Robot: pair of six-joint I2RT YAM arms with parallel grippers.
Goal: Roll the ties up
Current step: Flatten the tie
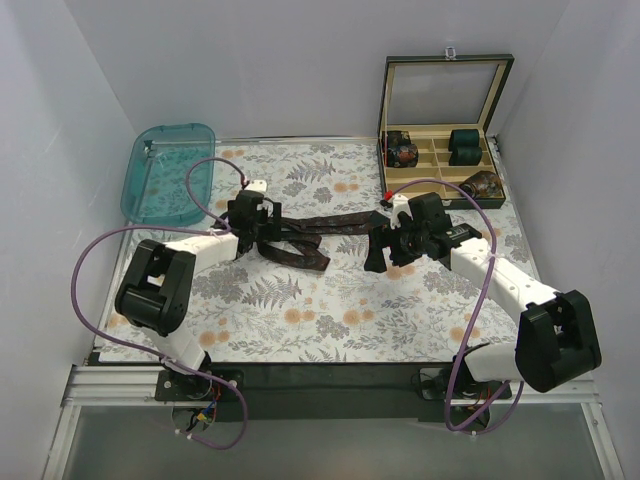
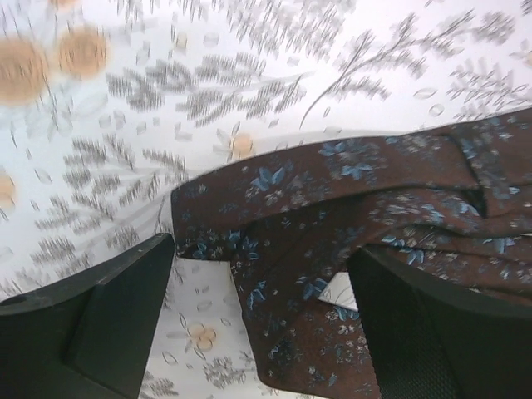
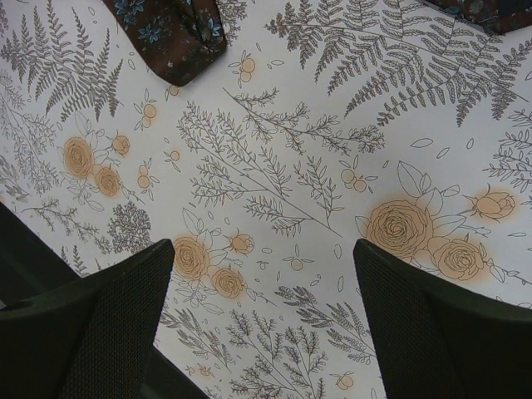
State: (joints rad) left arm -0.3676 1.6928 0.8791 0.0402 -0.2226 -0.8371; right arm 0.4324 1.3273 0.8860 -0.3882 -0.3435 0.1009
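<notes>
Left pincer [image 2: 262, 274] (jaws apart) over tie [image 1: 335, 224], long axis left-right

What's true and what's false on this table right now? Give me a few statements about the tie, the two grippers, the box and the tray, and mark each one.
1. The tie lies as a long strip, not a coil. True.
2. The right gripper is shut on the tie. False: it is open over bare tablecloth.
3. The left gripper is open with tie fabric below it. True.
4. The box is closed. False: it stands open.
5. The teal tray is at the back right. False: it is at the back left.
</notes>
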